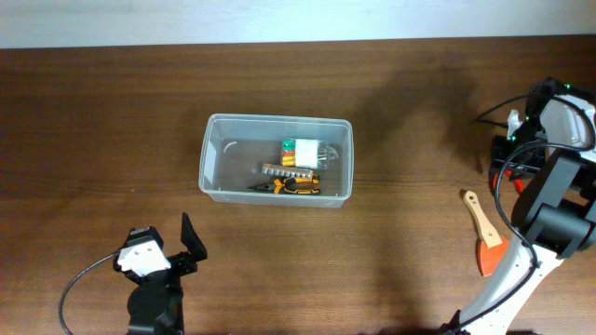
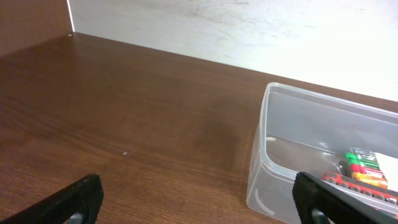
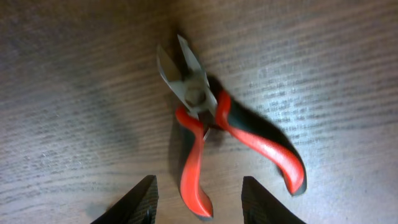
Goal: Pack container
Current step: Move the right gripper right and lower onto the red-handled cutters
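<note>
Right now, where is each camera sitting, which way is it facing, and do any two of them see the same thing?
Overhead: above the table, looking straight down at the container; left arm and right arm show.
Left wrist: low, facing across the table toward the container's corner; open left tool shows.
Right wrist: pointing down at red-handled cutters; open right tool shows.
Shared: overhead and left wrist both show the container.

Looks like a robot lab bench: dark wood-grain table point(image 1: 93, 121), plain white wall point(image 1: 279, 19) along top of frame, cabled left arm point(image 1: 154, 298) lower left, right arm point(image 1: 559, 200) at right edge, cutters point(image 3: 194, 93) and scraper point(image 1: 482, 233) lying loose.
</note>
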